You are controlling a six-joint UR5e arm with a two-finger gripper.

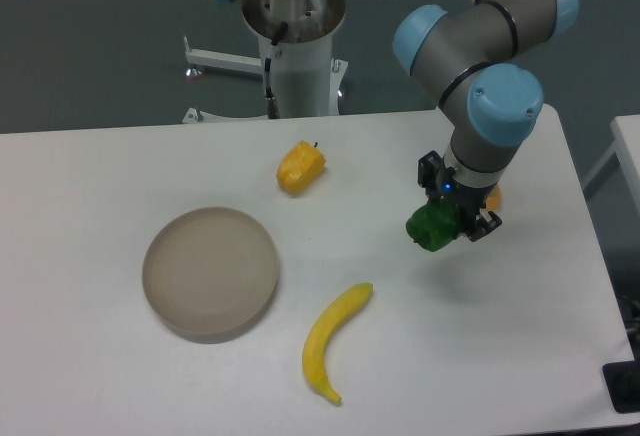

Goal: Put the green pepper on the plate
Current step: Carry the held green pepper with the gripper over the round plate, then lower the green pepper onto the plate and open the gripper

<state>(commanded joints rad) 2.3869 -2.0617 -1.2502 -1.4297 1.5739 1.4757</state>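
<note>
The green pepper (431, 226) is dark green and glossy, held at the right side of the table with my gripper (452, 218) shut on it from above. It appears lifted well above the white tabletop. The plate (210, 272) is a round beige-grey dish lying at the left of the table, far from the gripper. The plate holds nothing.
A yellow-orange pepper (300, 168) lies at the table's middle back. A yellow banana (333, 341) lies near the front, between plate and gripper. A small orange object (493, 197) peeks out behind the gripper. The arm's white base (296, 56) stands at the back edge.
</note>
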